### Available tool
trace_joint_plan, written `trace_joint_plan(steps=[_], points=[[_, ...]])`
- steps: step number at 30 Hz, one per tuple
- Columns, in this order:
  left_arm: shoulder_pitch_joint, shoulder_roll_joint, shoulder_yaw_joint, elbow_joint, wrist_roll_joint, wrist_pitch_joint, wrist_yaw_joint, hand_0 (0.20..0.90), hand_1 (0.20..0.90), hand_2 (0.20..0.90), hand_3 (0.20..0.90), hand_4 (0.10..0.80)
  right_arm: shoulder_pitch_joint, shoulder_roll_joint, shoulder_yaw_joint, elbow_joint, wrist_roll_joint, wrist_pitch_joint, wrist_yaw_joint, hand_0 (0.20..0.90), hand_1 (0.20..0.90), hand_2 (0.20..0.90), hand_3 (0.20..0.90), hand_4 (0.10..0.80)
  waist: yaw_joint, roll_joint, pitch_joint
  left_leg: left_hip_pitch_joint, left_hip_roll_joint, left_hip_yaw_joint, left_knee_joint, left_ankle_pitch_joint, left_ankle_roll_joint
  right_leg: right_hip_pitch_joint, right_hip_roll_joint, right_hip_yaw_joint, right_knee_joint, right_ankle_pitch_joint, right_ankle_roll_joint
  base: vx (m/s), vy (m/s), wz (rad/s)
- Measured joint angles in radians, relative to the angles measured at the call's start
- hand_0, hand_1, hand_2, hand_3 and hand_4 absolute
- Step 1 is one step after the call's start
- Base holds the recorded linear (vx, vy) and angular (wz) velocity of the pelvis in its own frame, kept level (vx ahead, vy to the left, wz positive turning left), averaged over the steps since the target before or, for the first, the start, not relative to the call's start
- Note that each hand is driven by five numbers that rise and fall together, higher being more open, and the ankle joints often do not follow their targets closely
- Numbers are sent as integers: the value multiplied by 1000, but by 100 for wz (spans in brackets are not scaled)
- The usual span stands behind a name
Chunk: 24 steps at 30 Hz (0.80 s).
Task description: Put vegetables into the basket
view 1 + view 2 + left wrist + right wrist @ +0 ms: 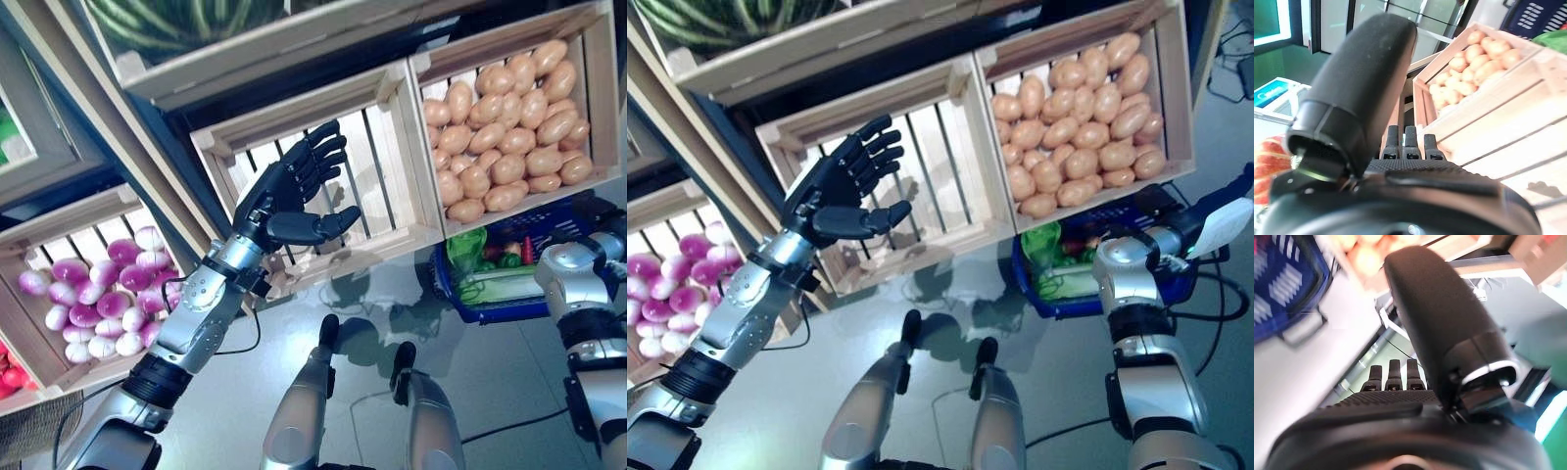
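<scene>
Left hand (pixel 284 196) raised before the empty middle crate (pixel 377 171), palm turned sideways, fingers straight and spread slightly upward, thumb extended across beneath them; it holds nothing. The left forearm rises obliquely from the lower left, passing over the corner of the crate of purple-and-white turnips (pixel 93 294). In the left wrist view the thumb stands out large and the fingers run straight toward the wooden crates. Right arm bent at the right edge, its forearm reaching toward the blue basket (pixel 1038 294); the right hand (pixel 1396 377) shows in the right eye view and its own wrist view, with fingers straight, thumb projecting and nothing held. The basket stands on the floor below the crate of potatoes (pixel 509 132) and holds green leafy vegetables (pixel 468 247), a pale green stalk and small red and green items. The potato crate lies just right of the empty crate. A watermelon (pixel 186 24) occupies the crate on the shelf above.
</scene>
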Motion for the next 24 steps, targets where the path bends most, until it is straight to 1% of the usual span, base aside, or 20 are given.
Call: trace_joint_plan(steps=[1, 3, 5, 7, 9, 10, 12, 13, 15, 16, 18, 21, 22, 23, 24], points=[[9, -12, 6, 1, 3, 14, 6, 900, 900, 900, 900, 800, 39, 27, 3, -49, 4, -1, 31, 900, 900, 900, 900, 800, -8, 0, -6, 19, 0, 2, -14, -1, 2, 20, 1, 0, -18, 2, 3, 82, 75, -10], [31, -60, 12, 12, 19, 54, 16, 900, 900, 900, 900, 800, 138, 93, 13, -150, 1, -1, 132, 900, 900, 900, 900, 800, -18, 1, -13, 80, 5, 7, -56, 0, 4, 82, 9, 1, -75, 20, 9, 82, 78, -17], [58, -88, 13, 18, 26, 81, 17, 900, 900, 900, 900, 800, 208, 127, 41, -205, -12, -1, 192, 900, 900, 900, 900, 800, -30, -2, -19, 125, 8, 8, -87, 0, 5, 131, 15, 3, -121, 31, 13, 69, 71, -15], [100, -128, 14, 49, 53, 124, 6, 900, 900, 900, 900, 800, 325, 156, 75, -277, -84, 6, 293, 900, 900, 900, 900, 800, -36, -8, -57, 164, 15, 24, -127, 0, 6, 169, 22, 7, -175, 45, 16, 101, 92, -23], [160, -140, 8, 117, 107, 139, -26, 900, 900, 900, 900, 800, 420, 190, 110, -278, -172, 5, 409, 900, 900, 900, 900, 800, -59, -19, -111, 202, 20, 31, -164, 0, 6, 212, 27, 7, -231, 60, 19, 139, 91, -18], [192, -142, 8, 150, 147, 140, -32, 900, 900, 900, 900, 800, 457, 203, 131, -271, -176, 6, 462, 900, 900, 900, 900, 800, -75, -24, -131, 226, 22, 35, -179, -1, 7, 234, 30, 8, -253, 65, 20, 117, 66, -19], [253, -149, 3, 248, 221, 146, -48, 900, 900, 900, 900, 800, 530, 235, 171, -238, -209, 14, 552, 900, 900, 900, 900, 800, -88, -35, -206, 260, 29, 57, -219, -2, 8, 261, 38, 12, -298, 74, 19, 86, 50, -32], [276, -150, -8, 301, 254, 150, -51, 900, 900, 900, 900, 800, 563, 236, 202, -213, -251, 26, 606, 900, 900, 900, 900, 800, -94, -39, -238, 281, 32, 73, -237, -2, 8, 278, 43, 22, -324, 83, 20, 61, 42, -31], [297, -159, -12, 365, 276, 157, -57, 900, 900, 900, 900, 800, 590, 236, 232, -160, -283, 35, 657, 900, 900, 900, 900, 800, -100, -44, -266, 299, 33, 84, -241, -7, 7, 304, 45, 32, -359, 96, 20, 60, 34, -21], [307, -172, -12, 417, 281, 156, -64, 900, 900, 900, 900, 800, 603, 244, 241, -107, -283, 40, 687, 900, 900, 900, 900, 800, -111, -45, -284, 308, 33, 85, -241, -13, 8, 321, 46, 33, -377, 101, 21, 63, 24, -7], [321, -189, -22, 507, 341, 155, -67, 900, 900, 900, 900, 800, 614, 257, 258, 31, -286, 64, 751, 900, 900, 900, 900, 800, -124, -45, -319, 314, 34, 94, -241, -17, 8, 338, 48, 37, -402, 113, 21, 69, 24, -5], [326, -202, -34, 580, 394, 154, -67, 900, 900, 900, 900, 800, 615, 279, 260, 180, -281, 88, 777, 900, 900, 900, 900, 800, -123, -41, -328, 330, 37, 111, -241, -17, 8, 353, 50, 43, -423, 127, 19, 54, 23, -14], [327, -212, -34, 605, 399, 154, -68, 900, 900, 900, 900, 800, 617, 290, 256, 228, -278, 94, 783, 900, 900, 900, 900, 800, -124, -39, -331, 333, 38, 113, -242, -18, 8, 357, 50, 51, -424, 128, 18, 66, 25, -16], [327, -233, -34, 665, 413, 150, -69, 900, 900, 900, 900, 800, 617, 313, 243, 327, -269, 97, 801, 900, 900, 900, 900, 800, -124, -35, -348, 337, 41, 119, -242, -19, 7, 356, 51, 59, -423, 130, 16, 48, 17, -16], [327, -242, -34, 690, 421, 150, -69, 900, 900, 900, 900, 800, 618, 323, 235, 365, -269, 101, 806, 900, 900, 900, 900, 800, -125, -33, -357, 338, 42, 121, -242, -20, 6, 356, 51, 61, -423, 130, 16, 68, 17, -15]])
